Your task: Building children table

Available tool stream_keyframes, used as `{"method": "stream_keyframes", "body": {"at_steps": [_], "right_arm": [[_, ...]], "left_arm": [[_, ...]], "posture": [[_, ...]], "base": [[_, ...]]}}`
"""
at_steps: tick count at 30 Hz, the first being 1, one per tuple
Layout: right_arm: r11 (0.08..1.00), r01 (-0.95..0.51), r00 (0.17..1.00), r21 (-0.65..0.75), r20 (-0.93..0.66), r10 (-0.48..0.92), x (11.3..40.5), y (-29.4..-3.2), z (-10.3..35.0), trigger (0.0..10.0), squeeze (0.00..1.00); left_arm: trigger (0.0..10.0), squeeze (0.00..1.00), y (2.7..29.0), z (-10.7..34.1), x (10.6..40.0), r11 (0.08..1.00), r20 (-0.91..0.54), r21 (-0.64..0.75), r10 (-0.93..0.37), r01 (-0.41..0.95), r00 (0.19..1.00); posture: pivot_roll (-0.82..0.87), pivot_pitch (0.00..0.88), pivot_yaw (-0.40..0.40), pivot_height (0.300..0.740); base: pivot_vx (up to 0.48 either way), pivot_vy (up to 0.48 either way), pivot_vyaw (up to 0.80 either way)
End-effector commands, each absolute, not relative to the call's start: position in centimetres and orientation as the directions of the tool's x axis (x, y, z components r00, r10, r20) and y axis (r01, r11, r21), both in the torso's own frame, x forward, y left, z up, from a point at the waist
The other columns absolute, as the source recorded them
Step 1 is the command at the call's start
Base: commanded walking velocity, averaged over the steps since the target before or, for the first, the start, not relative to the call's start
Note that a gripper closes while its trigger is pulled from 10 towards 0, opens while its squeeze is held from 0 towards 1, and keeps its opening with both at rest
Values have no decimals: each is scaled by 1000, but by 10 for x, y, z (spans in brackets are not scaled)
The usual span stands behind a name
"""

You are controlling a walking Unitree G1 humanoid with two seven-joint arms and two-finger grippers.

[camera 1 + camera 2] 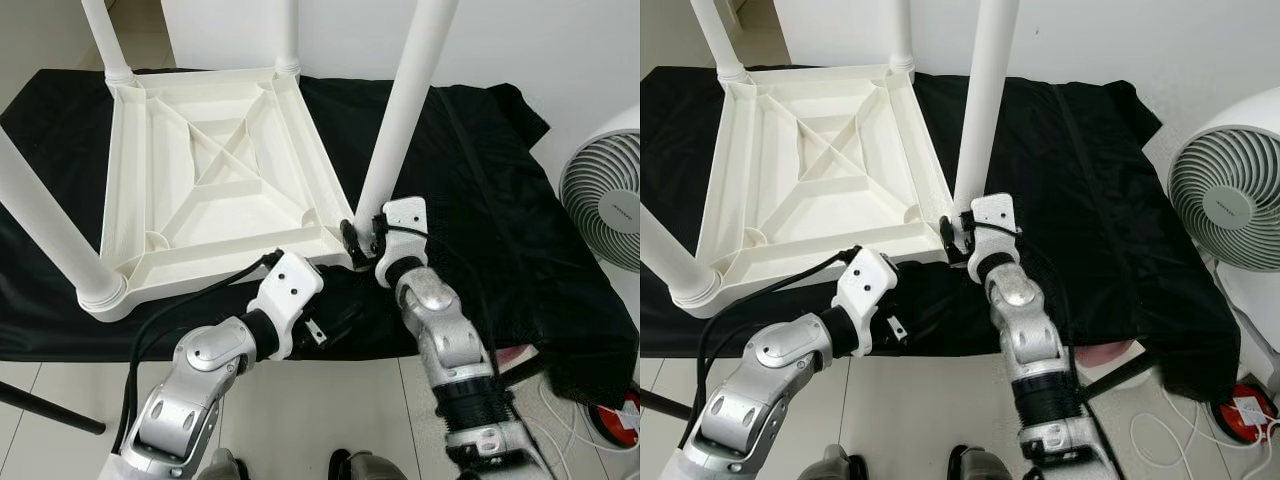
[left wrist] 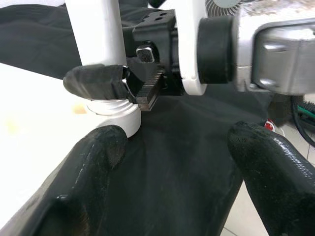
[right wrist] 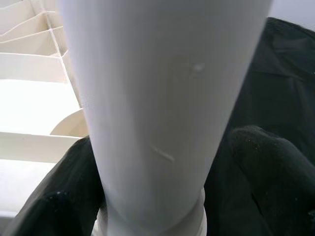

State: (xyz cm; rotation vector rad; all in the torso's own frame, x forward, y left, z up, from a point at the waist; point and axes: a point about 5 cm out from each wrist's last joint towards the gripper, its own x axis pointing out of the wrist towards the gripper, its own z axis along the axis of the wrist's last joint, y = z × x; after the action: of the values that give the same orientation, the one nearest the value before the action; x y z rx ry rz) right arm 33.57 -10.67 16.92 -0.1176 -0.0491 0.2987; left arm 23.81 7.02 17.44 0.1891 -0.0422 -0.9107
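Note:
A white plastic children's table [image 1: 210,170] lies upside down on a black cloth [image 1: 480,200], with its legs standing up. My right gripper [image 1: 362,235] is open around the near-right leg [image 1: 400,110] just above its socket; the right wrist view has a black finger [image 3: 270,167] on each side of that leg [image 3: 157,98]. My left gripper [image 2: 177,140] is open, low over the cloth just in front of the same corner, holding nothing. Its fingers point at the leg's collar [image 2: 118,110] and at my right gripper's finger [image 2: 96,81].
A white fan [image 1: 605,200] stands on the floor to the right, with white cables [image 1: 590,415] and a red item [image 1: 620,415] below it. Another leg [image 1: 45,220] rises at the near-left corner. A black bar [image 1: 50,410] crosses the floor at lower left.

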Motion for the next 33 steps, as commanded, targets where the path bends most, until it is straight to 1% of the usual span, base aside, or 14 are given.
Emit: {"method": "stream_keyframes", "body": {"at_steps": [1,5,8,9,10,13,14,17,22,27,28,29,30,33], "right_arm": [[932,-331,943,-149,-5,334,342,-119,166,10000,0],[925,-346,937,-156,-6,350,345,-121,168,10000,0],[898,-404,913,-172,-10,408,349,-124,170,10000,0],[871,-456,887,-182,-9,462,350,-123,172,10000,0],[871,-456,887,-182,-9,462,350,-123,172,10000,0],[789,-574,811,-222,-14,586,349,-117,174,10000,0],[789,-574,811,-222,-14,586,349,-117,174,10000,0],[700,-668,729,-254,-34,684,349,-112,172,10000,0],[684,-681,716,-260,-45,696,352,-114,170,10000,0],[653,-708,694,-269,-88,715,359,-121,166,10000,0],[643,-718,686,-268,-109,720,360,-124,164,8863,0],[643,-718,686,-268,-109,720,360,-124,164,8863,0],[632,-728,676,-266,-124,726,361,-127,161,0,0],[635,-733,673,-246,-124,729,362,-131,159,0,0]], "left_arm": [[10000,0,69,173,237,622,-45,171,-770,764,637],[10000,0,69,173,237,621,-45,172,-770,764,636],[10000,0,70,173,238,622,-48,175,-769,763,638],[10000,0,71,174,238,623,-47,174,-768,762,639],[10000,0,71,174,238,623,-47,174,-768,762,639],[10000,0,72,175,240,623,-46,177,-768,762,638],[10000,0,72,175,240,623,-46,177,-768,762,638],[10000,0,72,175,239,616,-50,182,-773,766,633],[10000,0,72,175,239,612,-51,180,-776,770,628],[10000,0,71,175,237,589,-62,173,-793,789,606],[10000,0,72,176,237,582,-67,168,-799,796,598],[10000,0,72,176,237,582,-67,168,-799,796,598],[10000,0,75,177,238,575,-70,173,-802,799,593],[10000,0,79,177,239,575,-82,186,-799,797,595]], "posture": [[-41,120,-15,740],[-42,121,-15,740],[-40,120,-13,740],[-40,125,-7,740],[-40,125,-7,740],[-37,120,0,740],[-37,120,0,740],[-27,121,9,740],[-27,119,12,740],[-24,143,29,740],[-18,156,20,740],[-18,156,20,740],[-16,148,21,740],[-16,161,27,740]], "base": [[0,0,0],[0,0,0],[0,0,0],[0,0,0],[0,0,0],[0,0,0],[0,0,0],[0,0,0],[0,0,0],[0,0,0],[0,0,0],[0,0,0],[0,0,0],[0,0,0]]}}
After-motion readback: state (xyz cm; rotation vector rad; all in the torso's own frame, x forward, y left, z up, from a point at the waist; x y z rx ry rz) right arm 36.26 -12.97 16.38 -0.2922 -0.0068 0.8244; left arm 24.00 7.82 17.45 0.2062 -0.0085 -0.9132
